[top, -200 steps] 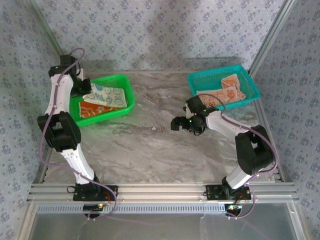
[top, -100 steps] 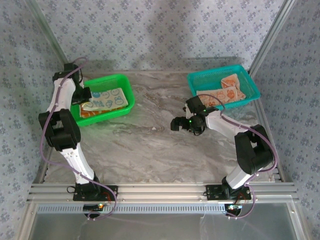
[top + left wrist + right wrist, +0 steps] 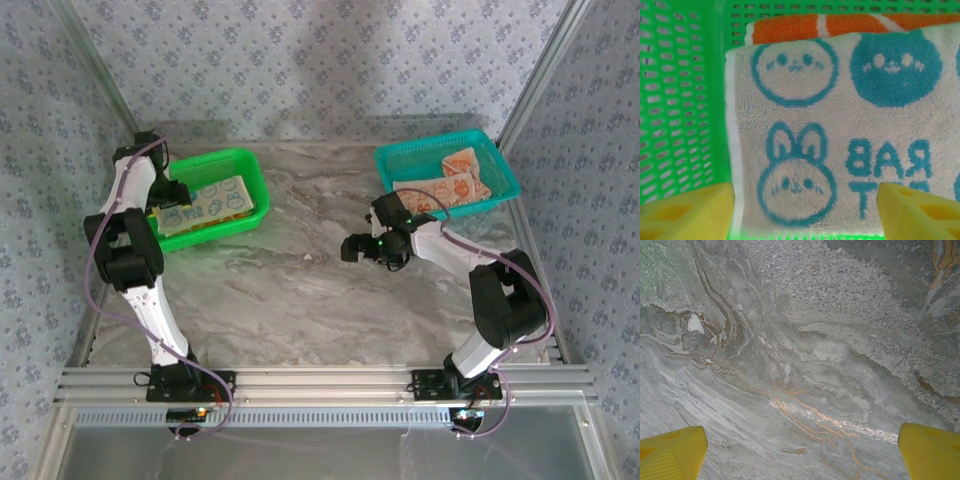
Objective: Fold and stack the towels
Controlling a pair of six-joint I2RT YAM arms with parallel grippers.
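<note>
A pale towel with teal bunny faces (image 3: 840, 125) lies flat in the green basket (image 3: 680, 100), on top of an orange towel (image 3: 850, 24). My left gripper (image 3: 805, 215) hovers just over the bunny towel's back edge, open, its yellow fingers (image 3: 685, 215) apart and holding nothing. From above, the left gripper (image 3: 175, 195) is at the left end of the bunny towel (image 3: 212, 198). Two peach towels (image 3: 445, 185) lie in the teal basket (image 3: 505, 185). My right gripper (image 3: 352, 248) is open over bare marble (image 3: 800, 365).
The green basket (image 3: 255, 180) stands at the back left and the teal basket at the back right of the marble table (image 3: 300, 290). Patterned walls close in the sides and back. Both arm bases sit on the aluminium rail at the near edge.
My left gripper has opened and let go of the bunny towel, which now lies flat on the orange towel in the green basket. The right arm has not moved.
</note>
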